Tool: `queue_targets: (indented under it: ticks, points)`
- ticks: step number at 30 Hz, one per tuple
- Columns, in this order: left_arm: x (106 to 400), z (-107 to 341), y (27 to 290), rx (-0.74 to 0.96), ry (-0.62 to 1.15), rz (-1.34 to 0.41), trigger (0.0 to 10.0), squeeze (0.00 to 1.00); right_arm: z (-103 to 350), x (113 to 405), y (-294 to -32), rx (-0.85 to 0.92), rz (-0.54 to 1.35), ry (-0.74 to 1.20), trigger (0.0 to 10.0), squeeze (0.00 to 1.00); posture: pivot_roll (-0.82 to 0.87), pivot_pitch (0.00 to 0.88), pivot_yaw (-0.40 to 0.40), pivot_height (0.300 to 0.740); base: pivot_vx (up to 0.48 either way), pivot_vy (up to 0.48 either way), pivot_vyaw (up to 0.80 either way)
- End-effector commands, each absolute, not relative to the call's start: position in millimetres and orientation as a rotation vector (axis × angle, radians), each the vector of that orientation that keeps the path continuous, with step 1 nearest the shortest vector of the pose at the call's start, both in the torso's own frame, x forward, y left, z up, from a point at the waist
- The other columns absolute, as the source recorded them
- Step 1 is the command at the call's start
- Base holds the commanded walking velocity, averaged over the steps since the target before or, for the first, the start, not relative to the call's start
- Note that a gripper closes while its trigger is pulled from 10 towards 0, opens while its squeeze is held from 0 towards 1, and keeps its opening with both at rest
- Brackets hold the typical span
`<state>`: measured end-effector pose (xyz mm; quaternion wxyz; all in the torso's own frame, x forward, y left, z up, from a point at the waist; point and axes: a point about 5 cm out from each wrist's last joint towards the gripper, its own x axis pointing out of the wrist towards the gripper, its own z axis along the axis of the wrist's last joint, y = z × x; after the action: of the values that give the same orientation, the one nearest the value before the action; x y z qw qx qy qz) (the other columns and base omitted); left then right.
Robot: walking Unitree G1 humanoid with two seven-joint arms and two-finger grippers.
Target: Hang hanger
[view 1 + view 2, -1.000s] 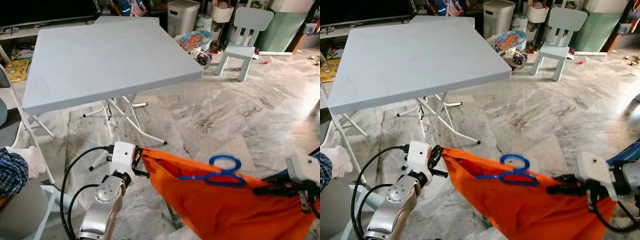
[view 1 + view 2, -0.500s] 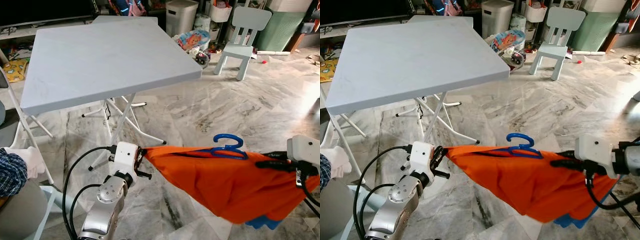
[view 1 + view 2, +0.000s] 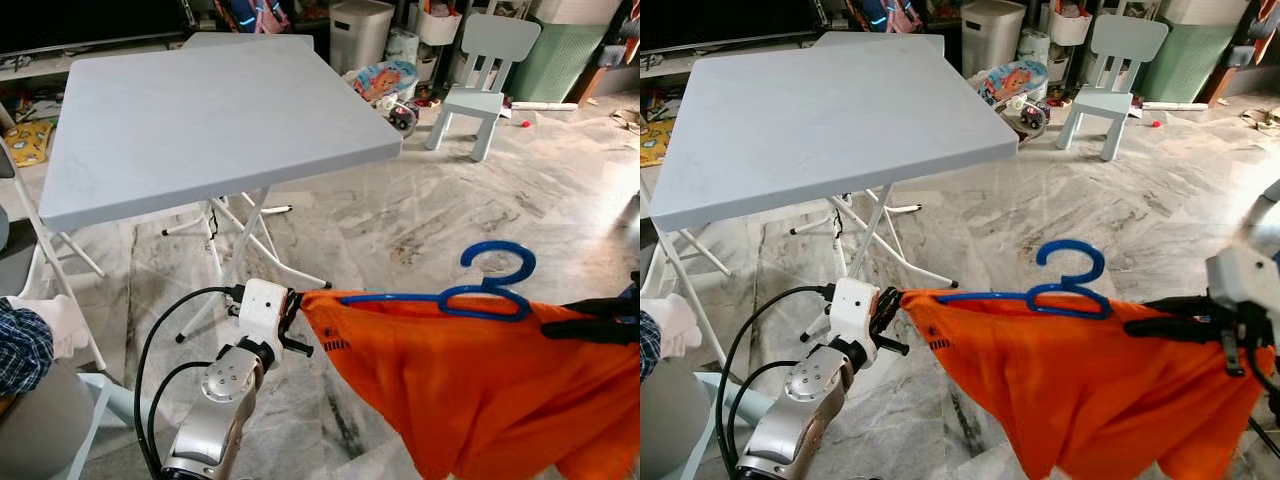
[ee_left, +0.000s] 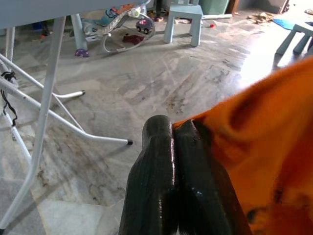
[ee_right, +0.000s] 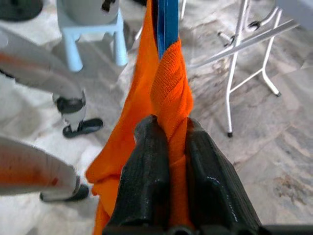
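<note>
An orange garment [image 3: 480, 380] hangs on a blue plastic hanger [image 3: 470, 292], stretched between my two grippers above the marble floor. My left gripper [image 3: 296, 308] is shut on the garment's left shoulder end, seen close in the left wrist view [image 4: 173, 134]. On the right, my right gripper [image 3: 1140, 328] is shut on the other shoulder, pinching orange cloth over the hanger's blue arm [image 5: 167, 24]. The hanger's hook [image 3: 1072, 262] stands upright above the cloth. The garment's body droops down between the arms.
A grey folding table [image 3: 200, 110] on white legs [image 3: 245, 250] stands ahead to the left. A pale blue child's chair [image 3: 485, 75], toys and bins line the far side. White and checked clothes [image 3: 30, 335] are at the left edge.
My right gripper has lifted its end of the garment, and the hanger has risen and shifted right. The hanger now stands upright with its hook up, and the cloth hangs below it instead of bunching low.
</note>
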<state>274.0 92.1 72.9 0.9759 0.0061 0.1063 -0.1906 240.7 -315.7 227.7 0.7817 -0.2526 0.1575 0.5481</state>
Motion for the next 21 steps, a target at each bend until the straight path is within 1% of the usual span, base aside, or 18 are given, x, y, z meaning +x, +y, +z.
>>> queue_targets:
  ticks: [1,4,5,6,7,8,9,14,21]
  points:
    - [269.1,50.2,121.1,0.017,0.350,-0.265,0.0,0.00,257.5,238.2,-322.8,-0.556,1.139,0.224,10.0,0.00,-0.03,0.048,-0.025,0.740,0.000,0.000,0.00]
    - [268.7,49.8,121.3,-0.004,0.358,-0.260,0.0,0.00,255.1,237.2,-320.3,-0.550,1.159,0.233,10.0,0.00,-0.03,0.048,-0.024,0.740,0.000,0.000,0.00]
    - [269.7,50.7,122.4,-0.013,0.358,-0.251,0.0,0.00,246.0,234.8,-316.5,-0.561,1.190,0.273,10.0,0.00,-0.03,0.048,-0.026,0.740,0.000,0.000,0.00]
    - [269.7,50.7,122.4,-0.013,0.358,-0.251,0.0,0.00,246.0,234.8,-316.5,-0.561,1.190,0.273,10.0,0.00,-0.03,0.048,-0.026,0.740,0.000,0.000,0.00]
    - [271.9,52.4,124.5,-0.027,0.355,-0.235,0.0,0.00,231.1,229.9,-310.9,-0.568,1.243,0.335,10.0,0.00,-0.03,0.048,-0.026,0.740,0.000,0.000,0.00]
    - [271.9,52.4,124.5,-0.027,0.355,-0.235,0.0,0.00,231.1,229.9,-310.9,-0.568,1.243,0.335,10.0,0.00,-0.03,0.048,-0.026,0.740,0.000,0.000,0.00]
    - [276.3,56.0,128.5,-0.025,0.335,-0.208,0.0,0.00,211.2,222.4,-303.7,-0.568,1.307,0.412,10.0,0.00,-0.02,0.047,-0.029,0.740,0.000,0.000,0.00]
    - [284.0,69.9,137.3,-0.022,0.248,-0.141,0.0,0.00,175.7,205.0,-292.6,-0.592,1.408,0.551,10.0,0.00,-0.02,0.047,-0.029,0.740,0.000,0.000,0.00]
    - [284.8,72.4,138.1,-0.012,0.247,-0.149,0.0,0.00,168.0,214.6,-294.6,-0.685,1.312,0.545,10.0,0.00,-0.02,0.048,-0.024,0.740,0.000,0.000,0.00]
